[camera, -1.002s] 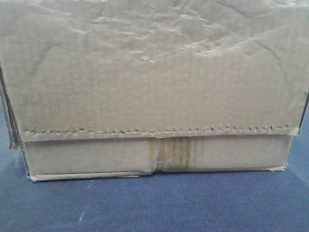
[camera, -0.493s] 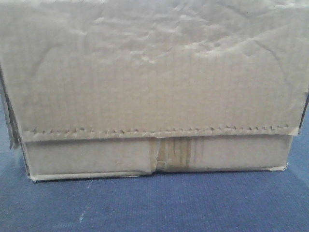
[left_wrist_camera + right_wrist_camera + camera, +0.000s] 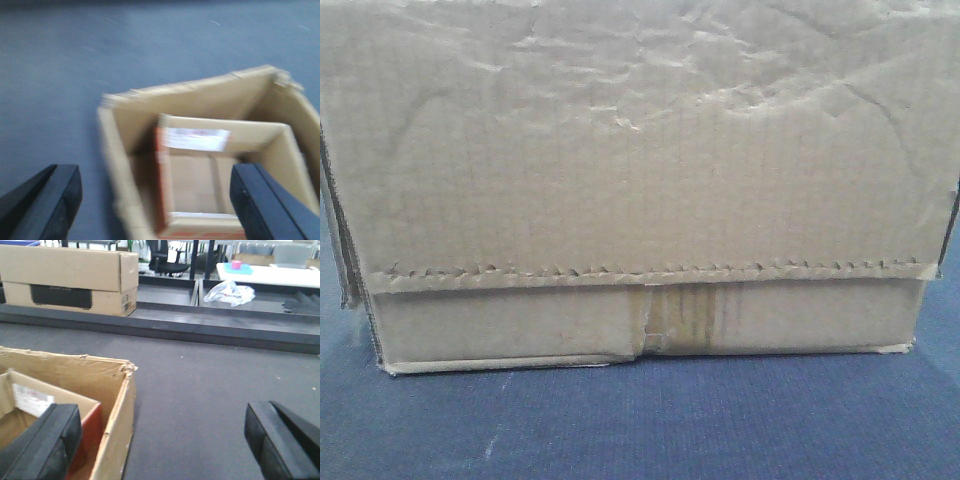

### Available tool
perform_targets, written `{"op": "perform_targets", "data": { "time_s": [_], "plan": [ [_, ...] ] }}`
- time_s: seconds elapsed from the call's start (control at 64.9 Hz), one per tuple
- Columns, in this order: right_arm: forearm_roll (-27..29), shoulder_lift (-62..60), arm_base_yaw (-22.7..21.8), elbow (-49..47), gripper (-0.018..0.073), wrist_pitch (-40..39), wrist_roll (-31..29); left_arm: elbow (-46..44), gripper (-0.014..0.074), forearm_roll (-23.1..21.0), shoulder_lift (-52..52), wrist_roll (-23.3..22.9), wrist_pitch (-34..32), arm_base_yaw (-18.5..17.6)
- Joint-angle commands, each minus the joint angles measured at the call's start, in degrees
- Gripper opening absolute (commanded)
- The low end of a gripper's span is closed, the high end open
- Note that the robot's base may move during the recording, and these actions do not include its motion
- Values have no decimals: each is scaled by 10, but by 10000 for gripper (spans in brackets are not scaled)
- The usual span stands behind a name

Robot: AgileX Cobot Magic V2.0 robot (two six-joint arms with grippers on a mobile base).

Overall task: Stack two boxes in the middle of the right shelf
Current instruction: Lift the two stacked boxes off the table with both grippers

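A brown cardboard box with a wrinkled flap and a stained centre seam fills the front view, resting on a blue surface. From above it is open-topped, and a smaller box with an orange side and a white label sits inside it. My left gripper is open and wide, hanging over the box's left wall with one finger outside and one over the inside. My right gripper is open too, straddling the box's right wall. The shelf is out of view.
Dark grey carpet-like surface spreads to the right of the box. Beyond a low dark ledge lies a long cardboard carton. A crumpled plastic bag and a white table with a pink cup stand further back.
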Motion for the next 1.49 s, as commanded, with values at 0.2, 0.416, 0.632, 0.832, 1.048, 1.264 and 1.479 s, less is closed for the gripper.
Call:
{"op": "perform_targets", "data": {
  "time_s": [0.2, 0.416, 0.632, 0.832, 1.048, 1.264, 1.479],
  "plan": [
    [-1, 145, 58, -174, 568, 195, -3, 57, 498, 10, -71, 23, -1, 58],
    [-1, 248, 63, -250, 568, 314, -3, 161, 497, -46, -90, 23, -1, 56],
    [12, 304, 65, -252, 568, 343, -5, 230, 498, -66, -68, 23, -1, 26],
    [35, 343, 65, -233, 568, 342, -11, 255, 498, -61, -25, 23, -1, -1],
    [34, 392, 65, -204, 568, 317, -11, 282, 498, -61, 26, 11, -1, -1],
    [35, 432, 65, -197, 557, 277, -11, 306, 498, -55, 60, -7, -1, -1],
    [35, 441, 65, -197, 237, 276, -11, 306, 310, -55, 61, -10, -1, -1]
  ]
}}
